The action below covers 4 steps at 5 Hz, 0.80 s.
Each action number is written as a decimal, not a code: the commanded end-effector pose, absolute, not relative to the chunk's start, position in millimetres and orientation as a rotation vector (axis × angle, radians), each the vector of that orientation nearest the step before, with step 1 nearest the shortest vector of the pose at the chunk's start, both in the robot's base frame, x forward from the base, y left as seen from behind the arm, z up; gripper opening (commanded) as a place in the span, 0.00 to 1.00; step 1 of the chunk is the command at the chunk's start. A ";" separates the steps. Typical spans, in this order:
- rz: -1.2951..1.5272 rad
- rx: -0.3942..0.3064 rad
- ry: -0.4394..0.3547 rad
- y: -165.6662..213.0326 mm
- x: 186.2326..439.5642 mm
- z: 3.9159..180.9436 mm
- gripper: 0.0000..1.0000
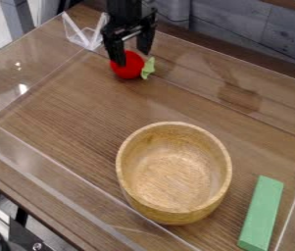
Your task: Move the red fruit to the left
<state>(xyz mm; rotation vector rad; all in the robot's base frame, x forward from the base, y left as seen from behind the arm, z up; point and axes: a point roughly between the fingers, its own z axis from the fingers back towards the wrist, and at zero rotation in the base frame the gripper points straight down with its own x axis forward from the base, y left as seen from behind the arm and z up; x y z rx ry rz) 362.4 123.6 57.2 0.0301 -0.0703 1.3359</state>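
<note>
Nearest the camera, at about five o'clock, the green block (pixel 261 214) lies flat by the right edge of the wooden table (pixel 72 118), and just up-left of it, near the six o'clock side of the scene, sits the wooden bowl (pixel 174 171), empty as far as its inside shows. Both lie well apart from the work. Farther back, at about eleven o'clock, the red fruit (pixel 128 65) rests on the tabletop close to the far clear wall (pixel 81 32), its green leafy stem pointing toward three o'clock. It looks like a small, light toy, probably hard plastic or rubber with a smooth rounded body, so I judge it apt to roll or squirt out of a pinch that lands off-centre (the leafy stem looks too thin to give a sure hold). The best hold seems to be across the widest part of the red body, the fingers low on either flank. Over it, the gripper (pixel 128 51) points straight down with its jaws spread wide, one finger showing on each side of the fruit's top. They straddle it and clamp nothing; whether a fingertip brushes the red skin I cannot tell from this view.
</note>
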 end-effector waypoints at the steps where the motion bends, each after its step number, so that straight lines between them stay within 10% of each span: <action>1: 1.324 0.042 -0.118 120.7 366.5 61.7 1.00; 2: 1.325 0.046 -0.118 120.0 366.6 58.1 0.00; 4: 1.301 -0.012 -0.094 123.3 364.9 91.3 0.00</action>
